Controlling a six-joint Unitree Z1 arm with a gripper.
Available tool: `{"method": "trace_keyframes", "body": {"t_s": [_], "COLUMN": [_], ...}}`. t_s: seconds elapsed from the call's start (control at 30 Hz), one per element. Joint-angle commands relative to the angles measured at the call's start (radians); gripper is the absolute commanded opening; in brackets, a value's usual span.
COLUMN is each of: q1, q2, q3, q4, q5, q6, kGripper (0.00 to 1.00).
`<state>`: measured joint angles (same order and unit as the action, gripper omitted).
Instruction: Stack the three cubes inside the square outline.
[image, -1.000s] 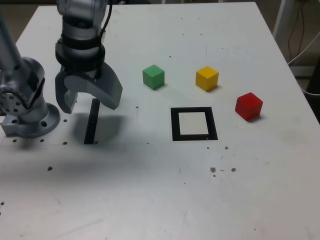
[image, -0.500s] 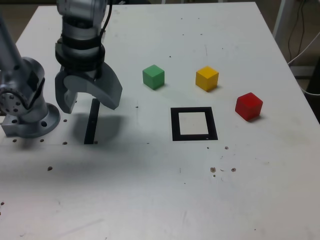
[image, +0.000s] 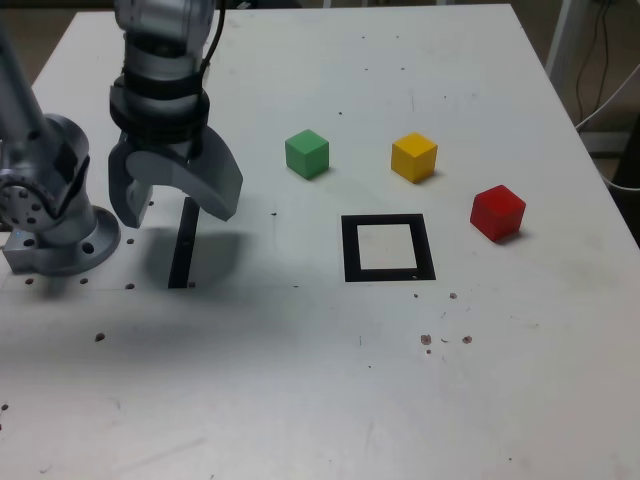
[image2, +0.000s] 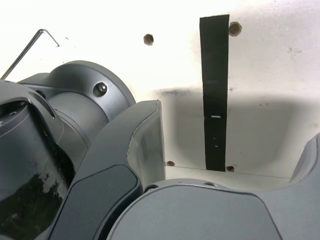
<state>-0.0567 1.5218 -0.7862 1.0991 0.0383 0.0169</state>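
Three cubes stand apart on the white table (image: 300, 380): the green cube (image: 307, 154), the yellow cube (image: 414, 157) to its right, and the red cube (image: 497, 212) furthest to the exterior view's right. The square outline (image: 388, 248), black with a white centre, lies flat just in front of the yellow cube and holds nothing. My gripper (image: 178, 212) hangs open over the table at the exterior view's left, well away from all the cubes, with nothing between its fingers. The wrist view shows the open gripper (image2: 227, 150) and its grey fingers (image2: 145, 135), but no cubes.
A narrow black strip (image: 183, 245) lies under the gripper, seen as the strip (image2: 215, 100) in the wrist view. The arm's grey base (image: 55, 230) stands at the exterior view's left edge. A hex key (image2: 25, 50) lies near the base. Cables (image: 600, 90) hang beyond the table's right edge.
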Motion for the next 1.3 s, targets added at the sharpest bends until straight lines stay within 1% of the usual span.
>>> {"method": "trace_keyframes", "body": {"t_s": [0.0, 0.3, 0.5, 0.73, 0.93, 1.27], "q1": [0.001, 0.001, 0.001, 0.001, 0.001, 0.001], "q2": [0.013, 0.072, 0.131, 0.206, 0.271, 0.407], "q3": [-0.031, -0.158, -0.287, -0.445, -0.560, -0.795], "q4": [0.017, 0.094, 0.156, 0.224, 0.265, 0.344], "q5": [-0.002, 0.006, 0.014, 0.014, 0.014, 0.014], "q6": [-0.002, -0.002, -0.002, -0.002, -0.002, 0.004], "kGripper": [1.00, 1.00, 1.00, 1.00, 1.00, 1.00]}}
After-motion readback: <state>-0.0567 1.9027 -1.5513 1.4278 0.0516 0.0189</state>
